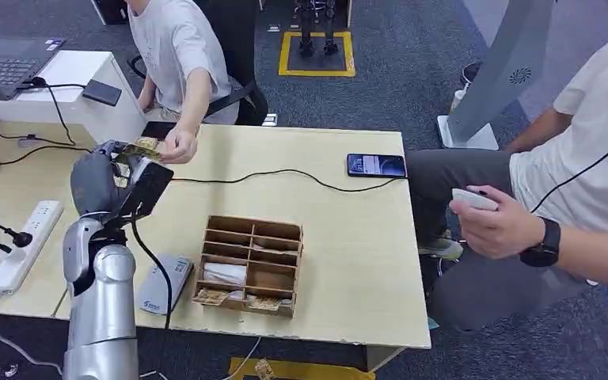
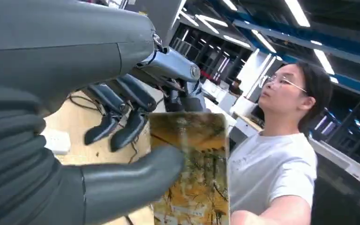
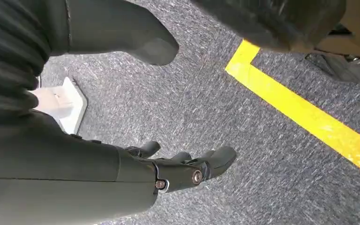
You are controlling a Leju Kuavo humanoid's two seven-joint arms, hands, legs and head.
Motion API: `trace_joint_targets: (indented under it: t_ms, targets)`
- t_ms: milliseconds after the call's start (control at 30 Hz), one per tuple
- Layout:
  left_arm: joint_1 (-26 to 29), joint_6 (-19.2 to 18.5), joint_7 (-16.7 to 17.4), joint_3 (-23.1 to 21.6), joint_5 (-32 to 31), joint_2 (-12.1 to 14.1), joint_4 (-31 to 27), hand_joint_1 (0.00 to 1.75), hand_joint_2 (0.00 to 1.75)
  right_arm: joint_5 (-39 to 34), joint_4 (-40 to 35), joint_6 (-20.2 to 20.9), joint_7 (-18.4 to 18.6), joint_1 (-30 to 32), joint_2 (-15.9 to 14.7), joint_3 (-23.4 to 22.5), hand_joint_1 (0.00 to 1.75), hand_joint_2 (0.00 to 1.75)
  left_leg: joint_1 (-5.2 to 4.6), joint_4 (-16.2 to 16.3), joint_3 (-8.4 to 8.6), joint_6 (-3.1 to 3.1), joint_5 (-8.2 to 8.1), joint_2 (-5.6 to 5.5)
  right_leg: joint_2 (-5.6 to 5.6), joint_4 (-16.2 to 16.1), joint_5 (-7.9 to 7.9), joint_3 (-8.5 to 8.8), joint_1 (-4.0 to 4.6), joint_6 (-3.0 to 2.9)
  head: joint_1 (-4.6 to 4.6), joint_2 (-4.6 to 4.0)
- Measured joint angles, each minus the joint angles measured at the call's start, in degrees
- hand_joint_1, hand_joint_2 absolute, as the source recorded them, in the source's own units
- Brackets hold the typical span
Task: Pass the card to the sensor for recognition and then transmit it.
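The left robot hand [image 1: 99, 180] is raised over the far left of the desk [image 1: 348, 261], grasping a yellow patterned card [image 2: 192, 173] between thumb and fingers. A seated person's hand [image 1: 178, 146] touches the card's far end. The right robot hand [image 3: 183, 164] hangs over grey carpet, fingers apart, holding nothing.

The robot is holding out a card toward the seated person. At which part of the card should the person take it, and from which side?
The left hand pinches the card at one end, its thumb across the face. The far end, pointing toward the person, is touched by the person's hand. Probably best to pinch that far end from the person's side, flat across both faces, away from the robot's fingers.
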Motion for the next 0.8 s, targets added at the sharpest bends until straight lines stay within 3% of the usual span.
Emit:
trace_joint_targets:
  t_ms: [467, 533, 567, 600, 633, 667, 800]
  targets:
    - [0.0, -0.6, -0.2, 0.0, 2.1, -0.1, 0.2, 0.00, 1.75, 0.0, 0.0, 0.0, 0.0, 0.0, 0.1, 0.2, 0.00, 1.75, 0.00, 0.0, -0.01, 0.02, -0.01, 0.00, 0.00, 0.0, 0.00, 0.00, 0.00, 0.00, 0.00, 0.00]
    - [-0.1, -2.1, 0.1, 0.0, 3.6, -0.2, 0.4, 0.00, 1.75, 0.0, 0.0, 0.1, 0.2, 0.0, 0.2, 0.3, 0.00, 1.75, 0.00, 0.0, -0.01, 0.02, -0.01, 0.00, -0.01, 0.0, -0.01, 0.00, 0.00, 0.01, 0.02, 0.00]
    - [-0.1, -4.3, 0.5, 0.0, 4.3, -0.5, 0.5, 0.00, 1.75, 0.0, 0.0, 0.0, 0.4, 0.0, 0.3, 0.3, 0.00, 1.75, 0.00, 0.0, -0.01, 0.02, -0.01, 0.00, -0.01, 0.0, 0.00, 0.00, 0.00, 0.00, 0.00, 0.00]
    - [0.7, -7.5, -1.4, -0.7, 4.2, -0.8, 0.3, 0.00, 1.75, -0.1, 0.0, -0.2, 0.5, 0.0, 0.3, 0.2, 0.00, 1.75, -0.01, 0.0, -0.01, 0.02, -0.01, 0.00, 0.00, 0.0, 0.00, 0.01, -0.01, 0.01, 0.02, 0.00]
    - [5.7, -12.2, -6.2, -6.3, 7.0, 0.7, -2.6, 0.00, 1.75, -0.2, 0.0, -0.8, 0.3, 0.1, 0.3, -0.5, 0.00, 1.75, -0.01, 0.0, -0.03, 0.05, -0.04, 0.02, 0.02, 0.0, -0.01, 0.00, -0.01, 0.01, 0.04, 0.00]
    - [12.5, -11.4, -9.0, -14.1, 10.1, 6.4, -7.1, 0.00, 1.75, -0.1, -0.1, -0.9, -0.2, 0.5, 0.2, -1.6, 0.00, 1.75, -0.01, 0.0, -0.06, 0.06, -0.10, 0.12, 0.10, 0.0, -0.04, -0.06, 0.00, 0.01, 0.02, 0.00]
    - [19.6, -11.0, -9.9, -18.8, 16.1, 12.6, -13.7, 0.00, 1.75, -0.2, -0.3, -1.1, -0.3, 1.1, 0.1, -3.1, 0.00, 1.75, 0.02, 0.0, -0.10, 0.03, -0.12, 0.11, 0.08, 0.0, -0.10, -0.10, 0.02, 0.02, 0.02, 0.00]
